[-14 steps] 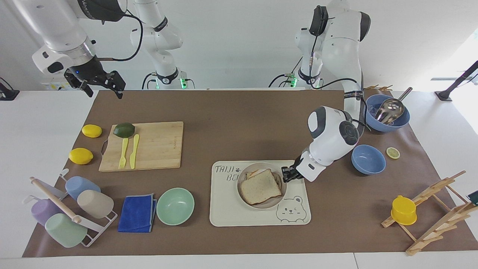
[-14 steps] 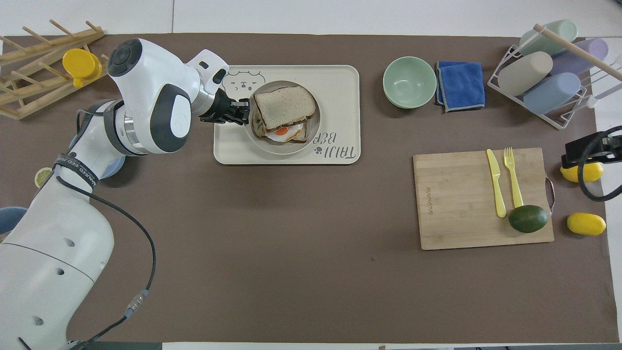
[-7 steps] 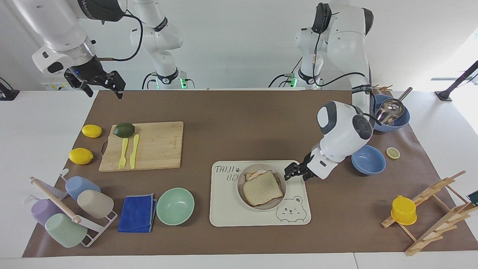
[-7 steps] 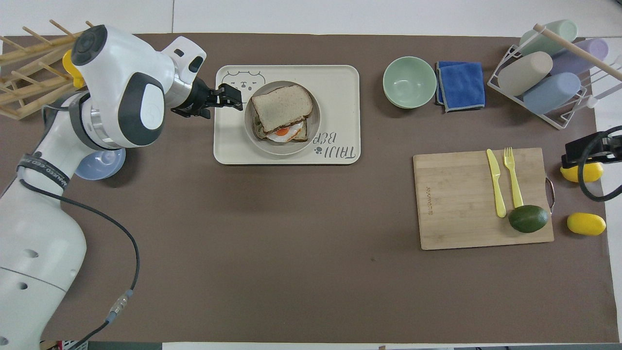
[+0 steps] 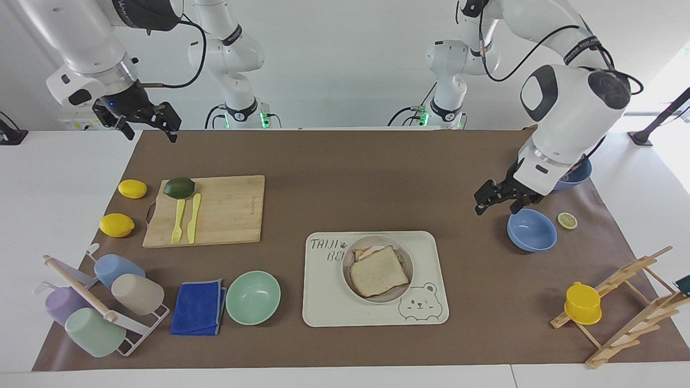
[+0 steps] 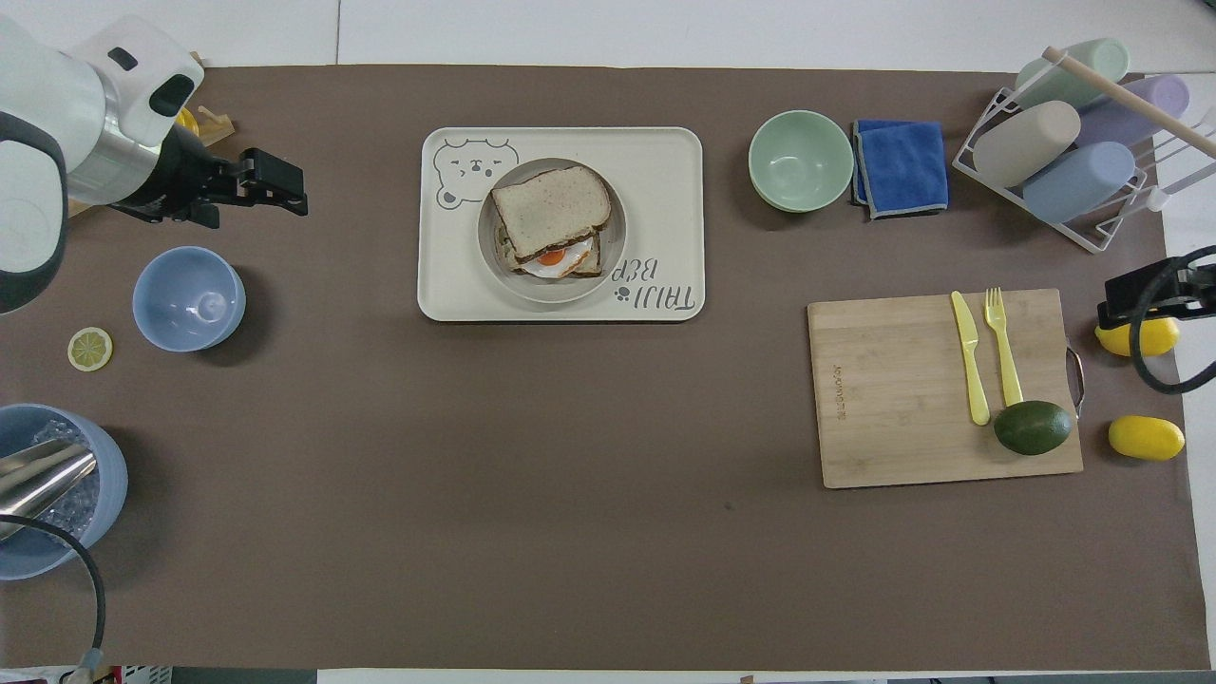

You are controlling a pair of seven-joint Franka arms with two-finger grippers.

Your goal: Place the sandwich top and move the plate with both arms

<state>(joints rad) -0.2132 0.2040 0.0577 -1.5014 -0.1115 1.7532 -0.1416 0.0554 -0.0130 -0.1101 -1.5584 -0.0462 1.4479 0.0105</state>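
The sandwich top lies on the egg-topped slice on the plate, which stands on the cream bear tray. In the overhead view the sandwich top sits askew, so the egg shows at the plate's nearer side. My left gripper is open and empty, raised over the brown mat beside the small blue bowl, well clear of the tray; it also shows in the overhead view. My right gripper is open and empty, waiting high over the mat's corner at the right arm's end.
A small blue bowl, a lime slice and a wooden rack with a yellow cup are at the left arm's end. A mint bowl, blue cloth, cup rack, cutting board and lemons lie toward the right arm's end.
My left gripper has drawn back from the plate's rim, risen and swung toward the left arm's end. The sandwich top stays on the plate. The right arm has not moved.
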